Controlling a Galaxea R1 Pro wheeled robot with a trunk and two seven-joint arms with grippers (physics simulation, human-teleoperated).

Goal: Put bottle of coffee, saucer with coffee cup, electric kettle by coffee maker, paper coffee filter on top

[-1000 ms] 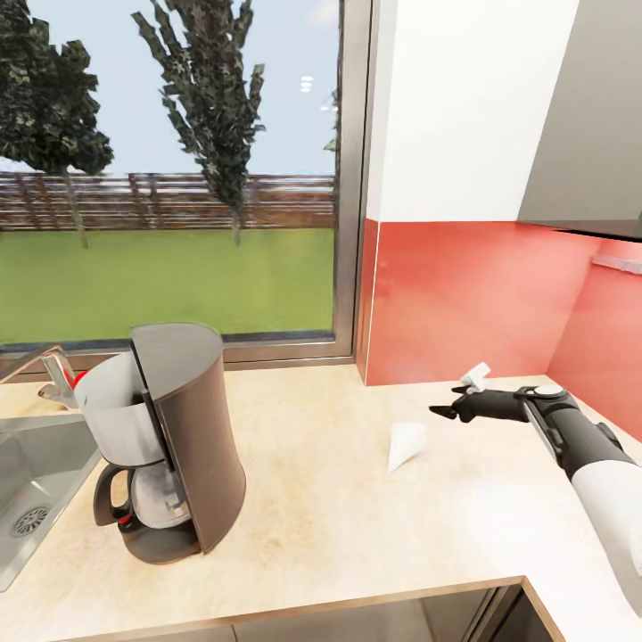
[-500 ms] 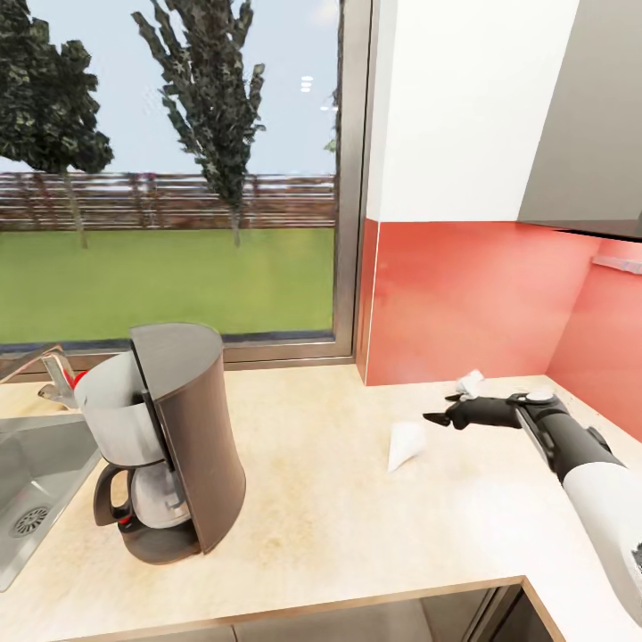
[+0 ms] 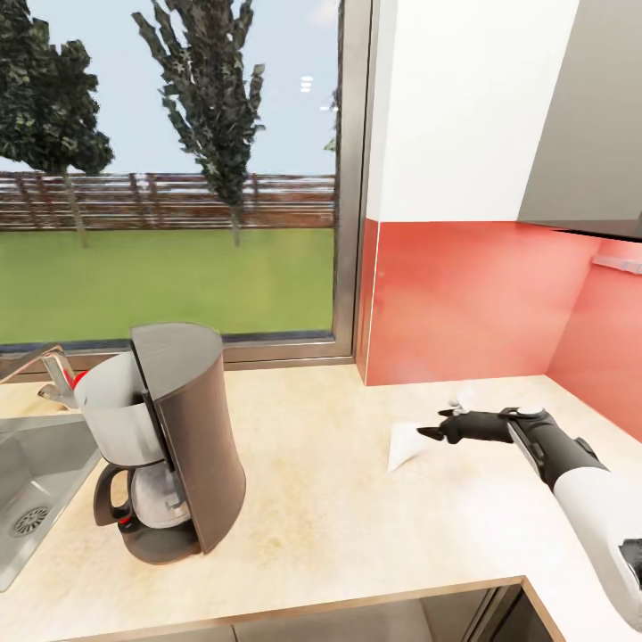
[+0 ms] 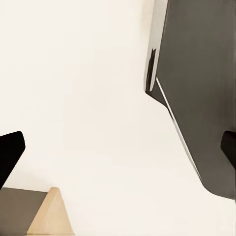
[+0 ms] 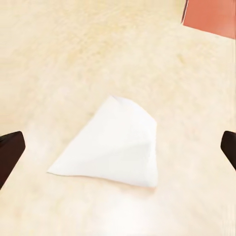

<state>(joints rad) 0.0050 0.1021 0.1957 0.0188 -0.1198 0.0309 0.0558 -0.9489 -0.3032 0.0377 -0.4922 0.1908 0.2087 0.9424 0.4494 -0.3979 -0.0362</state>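
One arm is placed to take this: the right gripper (image 3: 434, 434) hangs just off the paper coffee filter (image 3: 406, 444), which lies flat on the kitchen countertop (image 3: 339, 526) well apart from the coffee maker (image 3: 165, 441). From the head view the filter sits at about nine o'clock of the fingertips, so close that they almost meet its near edge; I cannot tell whether they touch it. In the right wrist view the filter (image 5: 114, 146) lies dead ahead between the two dark fingertips at either edge, so the jaws stand spread wide with nothing held. Its long axis runs from a wide mouth near the gripper down to a point at roughly seven o'clock in the head view.

My guess is the coming move is a short advance and descent onto the wide edge. The left gripper's fingertips (image 4: 10, 152) also stand apart, unladen, facing a pale wall and a grey cabinet (image 4: 201, 98).
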